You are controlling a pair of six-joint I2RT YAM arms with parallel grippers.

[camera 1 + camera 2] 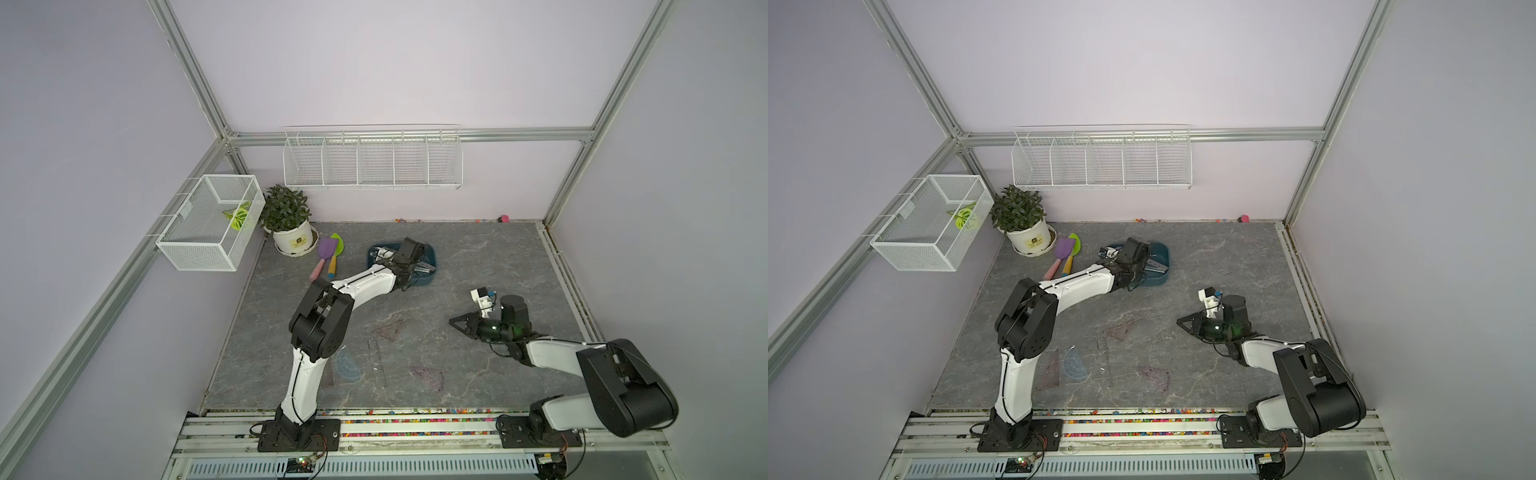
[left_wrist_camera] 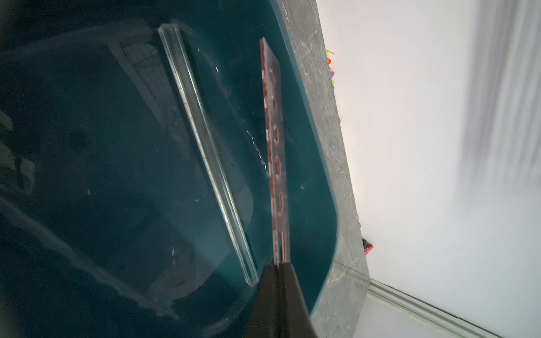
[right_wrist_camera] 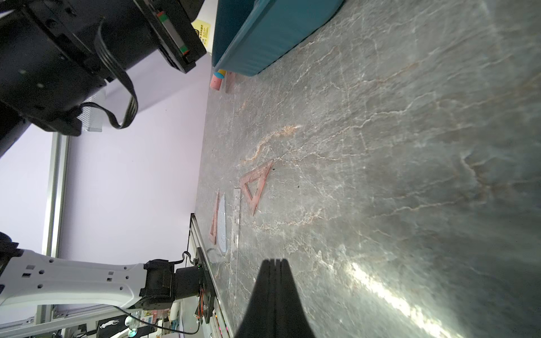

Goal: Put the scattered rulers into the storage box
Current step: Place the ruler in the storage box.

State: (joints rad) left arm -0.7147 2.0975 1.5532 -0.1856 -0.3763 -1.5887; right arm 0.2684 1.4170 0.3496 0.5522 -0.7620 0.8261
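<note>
1. Tabletop [image 1: 490, 266] in grey marble pattern carries the whole scene
2. left arm [image 1: 365, 282] stretches to the far middle; left gripper [image 2: 278, 264] is down inside the storage box [image 2: 307, 140], jaws clamped on one end of a brownish-red straight ruler [image 2: 276, 140] that runs along close to one long wall; whether that ruler touches the box floor I cannot tell
3. right arm [image 1: 557, 357] is folded on the right side; right gripper [image 3: 275, 262] points across bare stone, fingers pressed together with nothing between them, well apart from the box
4. long white wire rack [image 1: 372, 160] hangs on the back wall; white mesh basket [image 1: 208, 224] hangs on the left wall
5. dark teal box wall shows beside the left wrist in both top views; a clear straight ruler [image 2: 205, 146] lies slanted inside it, beside the held one
6. potted plant [image 1: 286, 216] stands in the far left corner; purple and green toy shovels [image 1: 326, 253] lie between it and the box
7. loose on the near table: a brownish triangle [image 1: 388, 330], a clear strip [image 1: 1105, 361] just beside it, a bluish protractor [image 1: 1074, 365] with a second triangle [image 1: 1050, 370] just beside it, and a third triangle [image 1: 428, 376] lying apart, nearer the right arm
</note>
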